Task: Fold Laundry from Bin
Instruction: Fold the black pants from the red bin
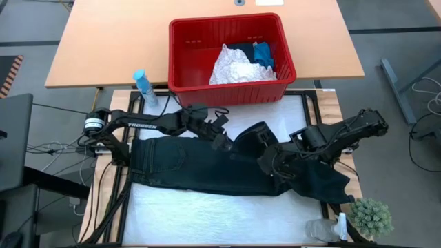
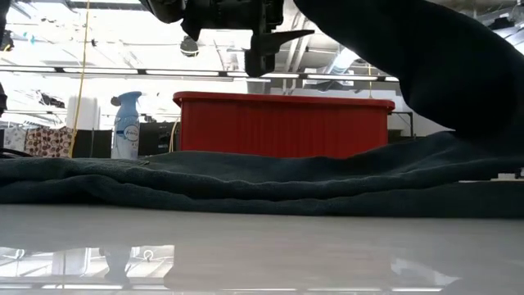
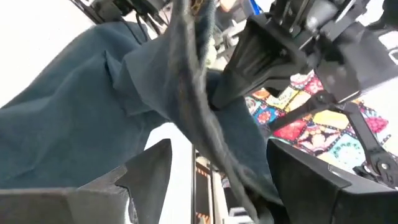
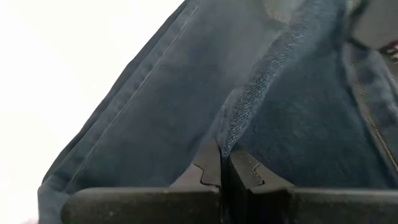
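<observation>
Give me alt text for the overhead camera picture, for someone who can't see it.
Seen from above, dark jeans lie spread across a white work surface, with the right gripper shut on a raised fold of them and the left gripper open above their top edge. Behind them, a red bin holds a white crinkled cloth and a bright blue item.
</observation>
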Controlling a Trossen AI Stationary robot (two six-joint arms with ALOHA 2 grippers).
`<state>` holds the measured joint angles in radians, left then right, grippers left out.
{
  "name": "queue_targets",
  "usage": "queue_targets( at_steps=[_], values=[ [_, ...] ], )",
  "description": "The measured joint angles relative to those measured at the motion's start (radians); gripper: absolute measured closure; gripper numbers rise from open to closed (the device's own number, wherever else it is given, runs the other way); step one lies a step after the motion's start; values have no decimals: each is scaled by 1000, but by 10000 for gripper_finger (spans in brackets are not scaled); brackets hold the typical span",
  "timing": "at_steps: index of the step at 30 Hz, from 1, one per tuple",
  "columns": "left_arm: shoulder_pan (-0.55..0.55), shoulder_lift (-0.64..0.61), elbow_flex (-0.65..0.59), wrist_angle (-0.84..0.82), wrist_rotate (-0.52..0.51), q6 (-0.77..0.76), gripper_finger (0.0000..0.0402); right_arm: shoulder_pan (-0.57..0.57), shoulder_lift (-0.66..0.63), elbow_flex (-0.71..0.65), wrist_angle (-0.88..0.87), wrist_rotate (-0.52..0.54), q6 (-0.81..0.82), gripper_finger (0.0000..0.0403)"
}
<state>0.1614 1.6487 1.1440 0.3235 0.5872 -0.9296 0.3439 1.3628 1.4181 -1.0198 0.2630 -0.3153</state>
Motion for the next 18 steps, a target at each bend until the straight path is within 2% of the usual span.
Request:
queue_targets(
  at_steps=[5, 8, 11, 16, 18],
  values=[
    [-1, 5, -1, -17, 29, -22, 153, 1, 0, 0, 14, 0, 7, 381],
    [4, 5, 0, -55, 54, -25, 180, 1, 0, 0, 22, 0, 55, 376],
    [3, 6, 0, -67, 94, -23, 240, -7, 0, 0, 52, 0, 110, 360],
    [-2, 5, 0, -74, 99, -50, 378, -22, 0, 0, 85, 0, 233, 333],
    [0, 3, 0, -74, 100, -66, 391, -31, -4, 0, 81, 0, 315, 326]
  ],
)
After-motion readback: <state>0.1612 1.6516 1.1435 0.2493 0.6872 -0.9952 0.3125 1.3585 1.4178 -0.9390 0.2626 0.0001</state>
